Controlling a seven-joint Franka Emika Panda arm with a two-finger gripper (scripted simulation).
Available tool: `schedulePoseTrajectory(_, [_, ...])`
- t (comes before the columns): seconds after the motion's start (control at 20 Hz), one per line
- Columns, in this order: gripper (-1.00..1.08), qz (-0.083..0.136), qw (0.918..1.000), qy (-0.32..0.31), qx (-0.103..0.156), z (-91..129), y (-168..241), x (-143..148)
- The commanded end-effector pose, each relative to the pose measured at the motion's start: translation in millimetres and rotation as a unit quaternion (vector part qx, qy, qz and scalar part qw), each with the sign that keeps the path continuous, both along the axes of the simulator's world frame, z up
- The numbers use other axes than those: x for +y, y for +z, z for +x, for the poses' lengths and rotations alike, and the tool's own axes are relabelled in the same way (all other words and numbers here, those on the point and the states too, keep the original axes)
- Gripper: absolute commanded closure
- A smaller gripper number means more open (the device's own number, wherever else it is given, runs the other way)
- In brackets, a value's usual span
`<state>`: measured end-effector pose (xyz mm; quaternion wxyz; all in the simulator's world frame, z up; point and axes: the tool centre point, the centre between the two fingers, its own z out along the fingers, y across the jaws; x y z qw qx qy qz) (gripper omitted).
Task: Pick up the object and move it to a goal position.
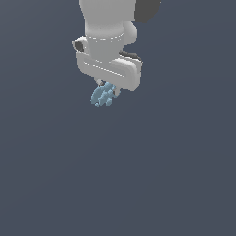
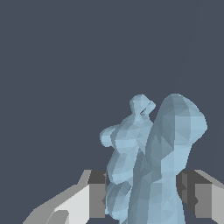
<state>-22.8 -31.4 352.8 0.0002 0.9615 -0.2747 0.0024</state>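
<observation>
The object (image 1: 103,95) is a small pale sky-blue lumpy item with several stubby lobes. It hangs just under the white gripper (image 1: 108,90) near the top middle of the exterior view. In the wrist view the object (image 2: 153,162) fills the gap between the two fingers (image 2: 97,194), whose dark pads press on both its sides. The gripper (image 2: 142,194) is shut on the object. The fingertips are mostly hidden behind the object in the exterior view. The object appears held above the plain dark surface.
The white-grey arm (image 1: 108,27) comes down from the top edge of the exterior view. A plain dark blue-grey surface (image 1: 118,184) fills the rest of both views. No other objects show.
</observation>
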Motion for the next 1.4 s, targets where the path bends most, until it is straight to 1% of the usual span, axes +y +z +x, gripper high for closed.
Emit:
schedulePoseTrajectory(0.0, [1.08, 0.000, 1.0000, 0.000, 0.001, 3, 25, 2])
schedulePoseTrajectory(0.35, [1.08, 0.000, 1.0000, 0.000, 0.001, 14, 83, 7])
schedulePoseTrajectory(0.65, [1.08, 0.001, 1.0000, 0.001, 0.002, 21, 118, 10])
schedulePoseTrajectory(1.0, [1.08, 0.001, 1.0000, 0.001, 0.002, 26, 141, 12])
schedulePoseTrajectory(1.35, [1.08, 0.001, 1.0000, 0.001, 0.002, 29, 150, 12])
